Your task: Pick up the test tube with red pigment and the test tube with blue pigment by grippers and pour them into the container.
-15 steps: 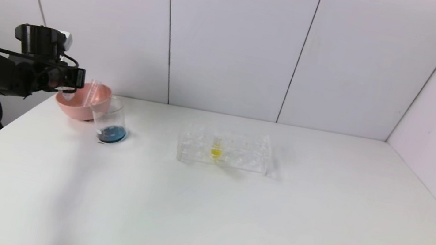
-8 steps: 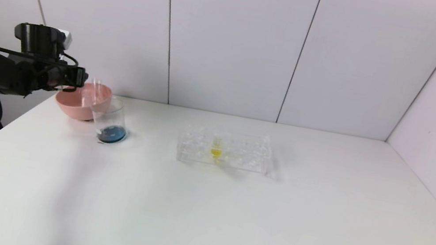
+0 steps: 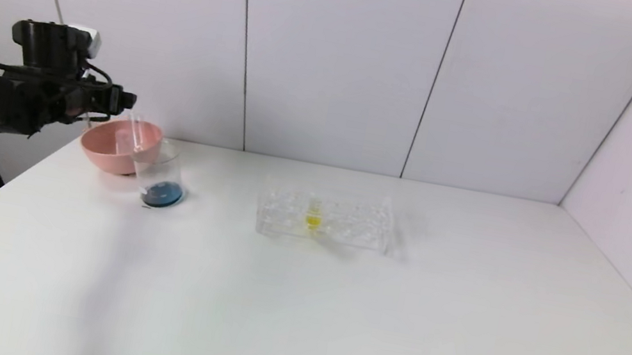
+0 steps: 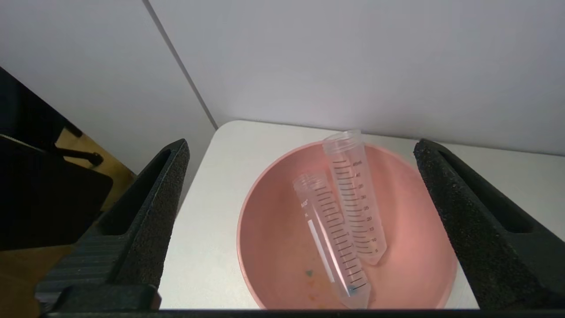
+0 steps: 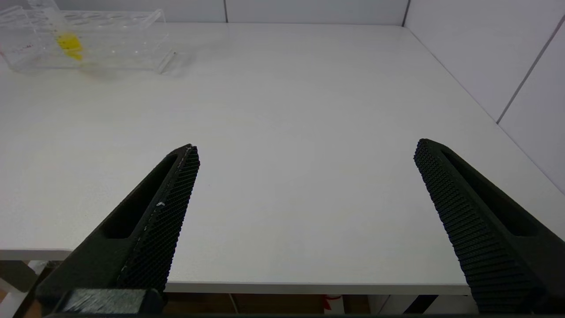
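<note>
My left gripper [image 3: 127,100] hangs open and empty just above the pink bowl [image 3: 102,153]; the left wrist view shows its jaws wide apart [image 4: 301,145]. Two slim clear graduated tubes lie in the bowl [image 4: 273,265], leaning on its wall. One tube [image 4: 331,234] has only a blue trace at its tip. The other tube [image 4: 355,194] shows no liquid. No red pigment shows in either tube. The container [image 3: 159,173], a clear beaker, stands right beside the bowl with dark blue liquid at its bottom. My right gripper [image 5: 304,148] is open and empty at the table's front edge.
A clear tube rack [image 3: 325,215] stands mid-table with a yellow-liquid tube [image 3: 313,217] in it; both also show in the right wrist view, the rack [image 5: 119,44] and the tube [image 5: 69,45]. Small colour spots mark the bowl's floor [image 4: 309,276]. The bowl sits near the table's left corner.
My left gripper has risen a little above the bowl and drifted slightly right. The tubes stay in the bowl. The beaker and rack have not moved.
</note>
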Robot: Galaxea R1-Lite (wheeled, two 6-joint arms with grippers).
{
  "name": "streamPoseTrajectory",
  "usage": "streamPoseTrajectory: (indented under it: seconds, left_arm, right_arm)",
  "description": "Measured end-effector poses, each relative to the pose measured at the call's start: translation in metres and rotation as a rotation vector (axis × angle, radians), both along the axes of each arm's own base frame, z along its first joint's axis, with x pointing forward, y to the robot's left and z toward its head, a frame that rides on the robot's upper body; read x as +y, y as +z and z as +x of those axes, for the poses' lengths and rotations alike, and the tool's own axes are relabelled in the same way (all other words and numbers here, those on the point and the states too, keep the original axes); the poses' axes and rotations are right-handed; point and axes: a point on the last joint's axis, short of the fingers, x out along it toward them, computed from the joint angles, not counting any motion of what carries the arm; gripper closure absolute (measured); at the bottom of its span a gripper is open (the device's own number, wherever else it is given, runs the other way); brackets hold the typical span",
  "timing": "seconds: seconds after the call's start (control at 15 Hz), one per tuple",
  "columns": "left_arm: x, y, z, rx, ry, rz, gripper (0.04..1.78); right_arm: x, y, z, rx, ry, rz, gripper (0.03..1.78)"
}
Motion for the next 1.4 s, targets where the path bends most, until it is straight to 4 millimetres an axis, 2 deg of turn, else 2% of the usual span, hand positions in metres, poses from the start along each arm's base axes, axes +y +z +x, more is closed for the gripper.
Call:
streamPoseTrajectory:
  seconds: [0.27,0.47,0.73,1.07,1.27,1.4]
  left_arm:
    - [-0.017,0.05,-0.033,-0.101,-0.034,0.042,0.05]
    - [-0.028,0.09,-0.073,-0.128,-0.097,0.106,0.05]
    - [-0.038,0.123,-0.134,-0.084,-0.228,0.178,0.05]
    - [-0.049,0.148,-0.218,-0.14,-0.331,0.216,0.05]
    - [-0.056,0.15,-0.288,-0.197,-0.359,0.229,0.05]
    - [-0.062,0.141,-0.339,-0.236,-0.376,0.24,0.05]
  right_arm:
    - [0.0,0.0,0.0,0.0,0.0,0.0,0.04]
    - [0.0,0.0,0.0,0.0,0.001,0.0,0.04]
    - [0.0,0.0,0.0,0.0,0.0,0.0,0.04]
    - [0.0,0.0,0.0,0.0,0.001,0.0,0.04]
    - [0.0,0.0,0.0,0.0,0.0,0.0,0.04]
    - [0.0,0.0,0.0,0.0,0.001,0.0,0.04]
